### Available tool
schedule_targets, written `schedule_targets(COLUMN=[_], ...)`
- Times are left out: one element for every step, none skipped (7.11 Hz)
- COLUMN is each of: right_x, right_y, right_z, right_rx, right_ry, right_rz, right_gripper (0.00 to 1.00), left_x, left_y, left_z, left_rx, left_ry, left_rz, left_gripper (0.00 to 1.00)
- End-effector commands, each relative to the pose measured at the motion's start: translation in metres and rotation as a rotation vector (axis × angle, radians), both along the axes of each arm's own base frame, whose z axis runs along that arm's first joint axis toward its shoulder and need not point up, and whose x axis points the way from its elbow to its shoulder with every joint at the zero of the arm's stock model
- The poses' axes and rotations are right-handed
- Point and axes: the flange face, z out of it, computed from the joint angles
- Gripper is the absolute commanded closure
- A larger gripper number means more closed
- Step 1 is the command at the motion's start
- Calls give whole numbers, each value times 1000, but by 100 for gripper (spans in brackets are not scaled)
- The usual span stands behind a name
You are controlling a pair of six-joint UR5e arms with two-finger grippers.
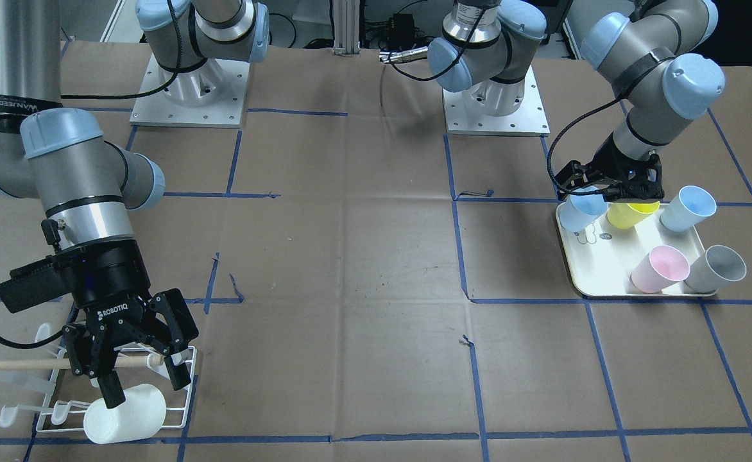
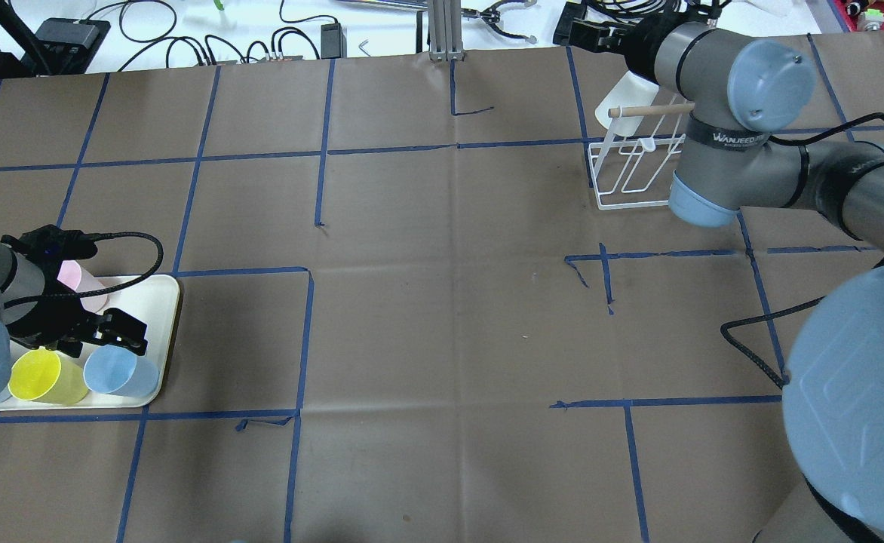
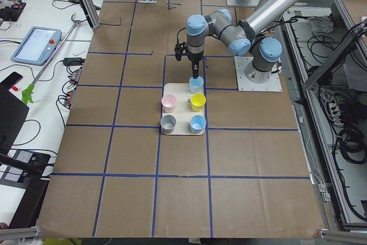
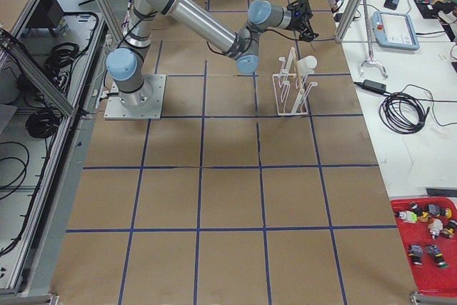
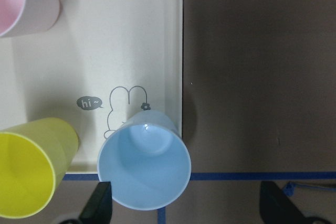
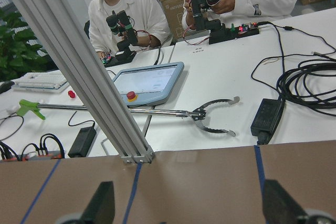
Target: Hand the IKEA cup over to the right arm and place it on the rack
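My left gripper is open above the cream tray, its fingers astride and just above a light blue cup. In the left wrist view this cup stands upright between the wide-apart fingertips, closer to the left one. My right gripper is open and empty over the white wire rack with its wooden dowel. A white cup lies on the rack well away from the fingertips. The right wrist view shows only the fingertips apart, with nothing between them.
On the tray also stand a yellow cup, a second light blue cup, a pink cup and a grey cup. Both arm bases sit at the table's robot side. Operators sit beyond the far edge.
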Motion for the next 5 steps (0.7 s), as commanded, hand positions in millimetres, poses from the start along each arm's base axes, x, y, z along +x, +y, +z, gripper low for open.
schedule_targets(right_x=[7, 11, 28, 42, 57], right_y=[24, 37, 50, 58, 64], right_z=[17, 19, 20, 17, 15], right_rx=[90, 140, 190, 241, 301], right_ry=[-259, -368, -463, -568, -666], right_rz=[-122, -168, -184, -208, -237], right_gripper=[0, 0, 0, 0, 0], left_x=[3, 1, 0, 1, 1], left_y=[-3, 1, 1, 1, 1], left_z=[-25, -30, -29, -30, -29], left_rx=[40, 51, 50, 54, 51], left_ry=[21, 26, 26, 26, 25], left_rz=[5, 4, 3, 3, 4], left_gripper=[2, 2, 6, 30, 80])
